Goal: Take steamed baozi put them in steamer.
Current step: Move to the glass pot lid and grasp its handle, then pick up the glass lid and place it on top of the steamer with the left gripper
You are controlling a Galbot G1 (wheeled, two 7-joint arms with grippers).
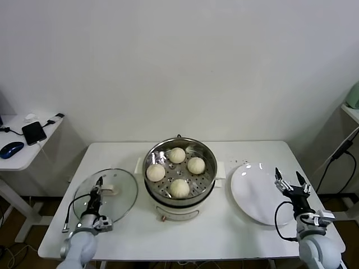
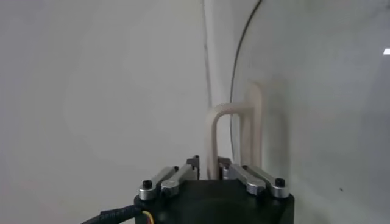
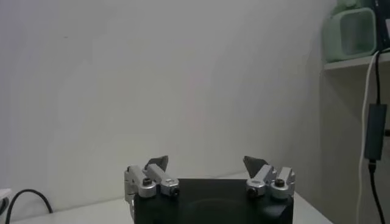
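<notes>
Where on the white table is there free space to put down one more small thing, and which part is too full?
Free: the far strip of the table behind the plate, and the front strip between the steamer and table edge. Crowded: the middle, where glass lid, steamer and plate sit nearly side by side. The left gripper is at the lid, the right gripper by the plate.

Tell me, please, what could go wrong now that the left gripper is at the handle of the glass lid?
1. The left gripper is closing on the lid handle low at one end only, so the glass lid may tilt or slip when lifted.
2. The lid lies close to the steamer; swinging it over could knock the rim or press the four baozi inside.

The right gripper waits open over the empty plate.
</notes>
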